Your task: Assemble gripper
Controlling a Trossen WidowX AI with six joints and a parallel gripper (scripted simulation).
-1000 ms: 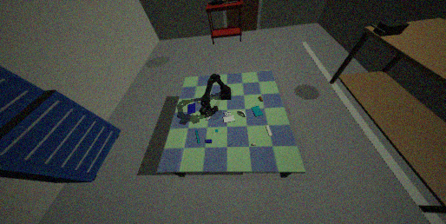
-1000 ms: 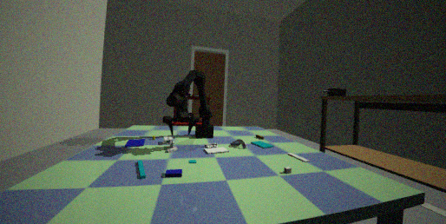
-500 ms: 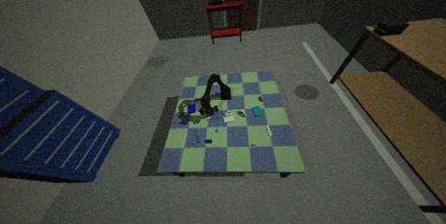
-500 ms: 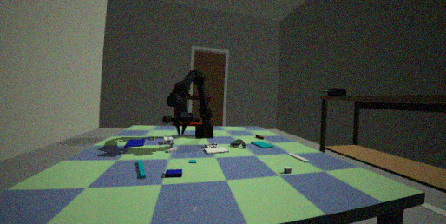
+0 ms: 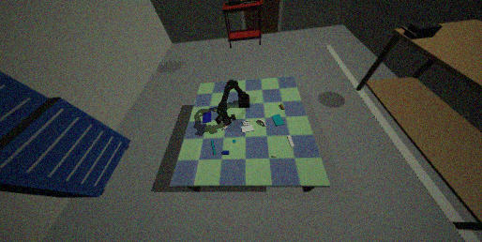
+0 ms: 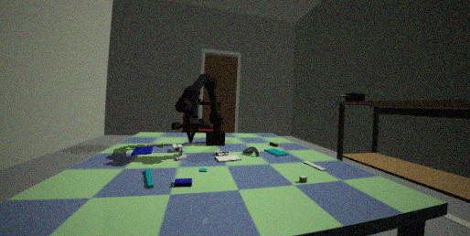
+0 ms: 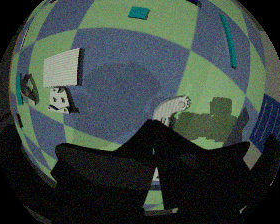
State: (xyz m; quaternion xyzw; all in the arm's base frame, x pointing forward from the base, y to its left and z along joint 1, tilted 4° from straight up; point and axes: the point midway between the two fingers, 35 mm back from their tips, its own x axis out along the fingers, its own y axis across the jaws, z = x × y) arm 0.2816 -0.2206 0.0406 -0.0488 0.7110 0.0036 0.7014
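Observation:
A white ribbed flat plate [image 5: 248,129] [image 6: 227,158] [image 7: 62,68], which looks like the housing plate, lies on the table. Close beside it is a white part with dark holes [image 6: 221,154] [image 7: 58,99]; I cannot tell whether it is the gripper base. A curved white jaw [image 6: 181,157] [image 7: 172,107] with teeth at its rounded end lies on the table, just beyond my fingertips in the wrist view. My gripper [image 6: 190,141] [image 7: 151,124] is shut, with its tips together and nothing seen between them. Another white part [image 6: 177,147] is mostly hidden behind the fingers in the wrist view.
A dark grey curved part [image 6: 251,152] [image 7: 29,89] and a teal plate [image 5: 278,120] [image 6: 276,152] lie beyond the white plate. A teal bar [image 6: 148,178] [image 7: 228,41], blue block [image 6: 183,182], small teal piece [image 6: 203,170] and blue plate [image 6: 143,150] lie around.

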